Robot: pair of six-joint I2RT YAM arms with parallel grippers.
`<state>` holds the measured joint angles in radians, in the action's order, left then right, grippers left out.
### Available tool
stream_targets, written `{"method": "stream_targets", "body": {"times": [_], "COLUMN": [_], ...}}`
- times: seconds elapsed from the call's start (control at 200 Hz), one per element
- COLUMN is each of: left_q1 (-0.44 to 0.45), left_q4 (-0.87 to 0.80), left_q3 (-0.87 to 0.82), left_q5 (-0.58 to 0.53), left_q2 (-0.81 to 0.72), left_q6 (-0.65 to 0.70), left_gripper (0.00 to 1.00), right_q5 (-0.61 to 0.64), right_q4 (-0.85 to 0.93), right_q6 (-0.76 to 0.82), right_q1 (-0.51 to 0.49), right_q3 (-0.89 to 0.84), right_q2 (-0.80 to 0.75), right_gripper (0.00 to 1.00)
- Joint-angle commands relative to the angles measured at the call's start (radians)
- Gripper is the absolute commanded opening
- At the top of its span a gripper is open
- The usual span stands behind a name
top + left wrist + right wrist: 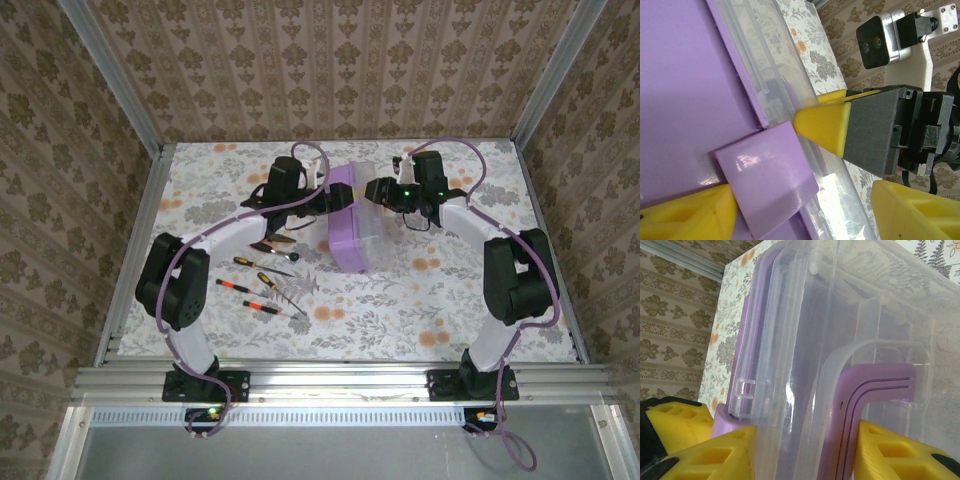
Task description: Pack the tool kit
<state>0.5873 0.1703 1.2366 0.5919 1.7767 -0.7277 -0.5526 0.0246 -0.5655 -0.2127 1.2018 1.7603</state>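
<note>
Viewing overhead: box (352, 225) centred on surface (420, 300), screwdrivers (255, 285) loose at its left.
Left wrist: left tool (805, 200) open, purple latch (767, 175) beside one finger; should close squarely.
Right wrist: right tool (807, 440) clamped on clear lid (840, 300); hold steady.

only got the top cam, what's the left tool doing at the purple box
Observer: Left tool is open; the box's purple latch lies between its yellow fingers, close to one.
Operator: and the right tool
Observer: Right tool straddles the clear lid and its purple handle, apparently pinching them.
Operator: where on the lid
Observer: One of its fingertips rests on the lid's rim right beside that latch.
</note>
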Motion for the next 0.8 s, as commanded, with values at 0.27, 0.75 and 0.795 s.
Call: {"method": "stream_targets", "body": {"times": [0.27, 0.75, 0.795], "left_q1": [0.034, 0.032, 0.031], "left_q4": [0.224, 0.282, 0.282], "left_q3": [-0.023, -0.044, -0.045], "left_q5": [0.076, 0.068, 0.068], "left_q2": [-0.054, -0.066, -0.066], "left_q6": [-0.036, -0.049, -0.050], "left_gripper": [0.69, 0.70, 0.69], "right_q5": [-0.059, -0.065, -0.066], "right_q4": [0.043, 0.016, 0.014], "right_q6": [0.008, -0.008, -0.010], "right_q1": [-0.052, -0.051, -0.051], "right_q3": [-0.001, -0.003, -0.002], "right_q2": [0.064, 0.084, 0.087], "right_gripper": [0.46, 0.44, 0.44]}}
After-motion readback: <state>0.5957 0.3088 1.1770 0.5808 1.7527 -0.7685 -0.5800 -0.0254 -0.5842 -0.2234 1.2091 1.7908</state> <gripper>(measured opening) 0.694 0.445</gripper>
